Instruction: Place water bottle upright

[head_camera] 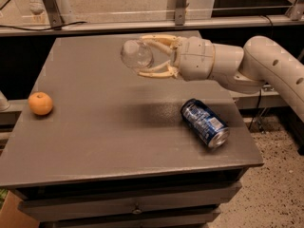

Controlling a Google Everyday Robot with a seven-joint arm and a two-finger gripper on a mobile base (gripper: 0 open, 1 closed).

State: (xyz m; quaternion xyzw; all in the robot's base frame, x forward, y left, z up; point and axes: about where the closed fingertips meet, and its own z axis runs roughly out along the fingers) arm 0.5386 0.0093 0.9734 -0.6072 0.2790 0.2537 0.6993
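Note:
The water bottle (136, 54) is a small clear plastic bottle; I see its rounded clear end pointing left, lying sideways in the air above the grey table (95, 127). Its cap and label are hidden inside the gripper. My gripper (149, 56) reaches in from the right on a white arm (266, 65), with cream fingers (156, 38) shut around the bottle above and below. It holds the bottle well above the table's back middle.
A blue soda can (205, 123) lies on its side at the table's right. An orange (40, 103) sits near the left edge. A metal rail and glass panel (142, 18) run behind the table. Drawers are below the front edge.

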